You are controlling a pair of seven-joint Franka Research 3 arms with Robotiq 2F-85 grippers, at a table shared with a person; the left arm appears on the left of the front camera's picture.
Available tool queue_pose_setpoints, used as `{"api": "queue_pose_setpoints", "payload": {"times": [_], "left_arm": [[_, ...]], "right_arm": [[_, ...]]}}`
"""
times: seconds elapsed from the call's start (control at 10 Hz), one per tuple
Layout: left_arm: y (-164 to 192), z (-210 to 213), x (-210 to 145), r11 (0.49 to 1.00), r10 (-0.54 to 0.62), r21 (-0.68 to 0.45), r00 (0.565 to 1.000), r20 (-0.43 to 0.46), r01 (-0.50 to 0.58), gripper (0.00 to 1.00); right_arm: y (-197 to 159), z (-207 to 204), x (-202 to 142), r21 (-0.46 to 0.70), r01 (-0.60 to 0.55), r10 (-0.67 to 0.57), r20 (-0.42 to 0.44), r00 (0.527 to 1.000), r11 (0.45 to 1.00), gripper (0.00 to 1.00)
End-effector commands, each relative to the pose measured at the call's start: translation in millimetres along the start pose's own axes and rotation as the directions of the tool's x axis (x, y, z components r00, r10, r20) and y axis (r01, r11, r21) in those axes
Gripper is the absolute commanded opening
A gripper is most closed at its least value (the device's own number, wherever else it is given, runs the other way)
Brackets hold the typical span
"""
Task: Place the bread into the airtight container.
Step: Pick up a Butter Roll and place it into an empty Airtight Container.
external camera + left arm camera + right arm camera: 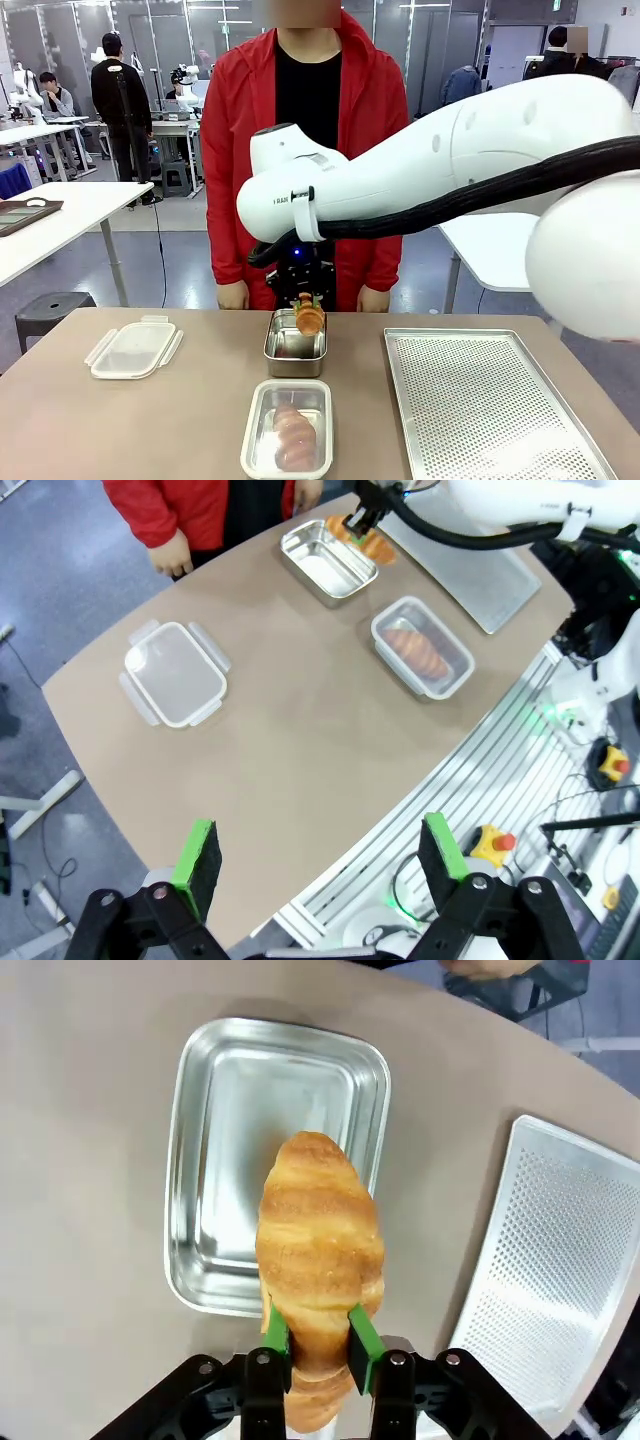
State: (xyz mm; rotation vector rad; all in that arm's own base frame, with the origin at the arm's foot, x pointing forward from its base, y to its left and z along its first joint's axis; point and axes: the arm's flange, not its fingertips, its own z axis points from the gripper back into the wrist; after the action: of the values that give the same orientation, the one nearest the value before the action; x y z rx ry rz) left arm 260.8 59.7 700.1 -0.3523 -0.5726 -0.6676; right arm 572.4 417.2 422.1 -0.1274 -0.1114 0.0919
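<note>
Above the steel pan (270, 1160), right fingers (276, 1330) clamped on croissant (318, 1250) — left fingers (203, 852) apart, high.

Grey floor (150, 255) runs back thru an open lab w/ glass partitions (75, 40) along the far wall and ceiling strip lights (215, 10) above. White work tables: one at left (70, 215), another at right (490, 250), more farther back (30, 130). A dark stool (50, 310) sits under the left table (partly cut off by the near tabletop). People at the rear, one seated at far left (52, 95), one standing w/ back turned (120, 95).
</note>
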Motion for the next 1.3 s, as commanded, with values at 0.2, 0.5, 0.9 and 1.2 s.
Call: {"api": "queue_pose_setpoints", "payload": {"times": [0.2,0.5,0.9,1.2], "left_arm": [[0.1,0.7,1.2,1.000,-0.012,-0.011,1.000,0.005,0.012,1.00],[0.1,0.7,1.2,1.000,-0.012,-0.011,1.000,0.005,0.012,1.00],[0.1,0.7,1.2,1.000,-0.012,-0.011,1.000,0.005,0.012,1.00],[0.1,0.7,1.2,1.000,-0.012,-0.011,1.000,0.005,0.012,1.00]], "right_arm": [[16.2,-31.6,11.8,0.001,0.082,-0.082,0.021,0.996,0.997,0.26],[21.9,-44.8,14.8,0.014,0.078,-0.079,0.030,0.996,0.997,0.64],[22.6,-52.5,12.6,0.030,0.085,-0.087,0.044,0.995,0.996,1.00],[19.9,-51.2,12.7,0.034,0.046,-0.047,0.022,0.999,0.998,1.00]]}}
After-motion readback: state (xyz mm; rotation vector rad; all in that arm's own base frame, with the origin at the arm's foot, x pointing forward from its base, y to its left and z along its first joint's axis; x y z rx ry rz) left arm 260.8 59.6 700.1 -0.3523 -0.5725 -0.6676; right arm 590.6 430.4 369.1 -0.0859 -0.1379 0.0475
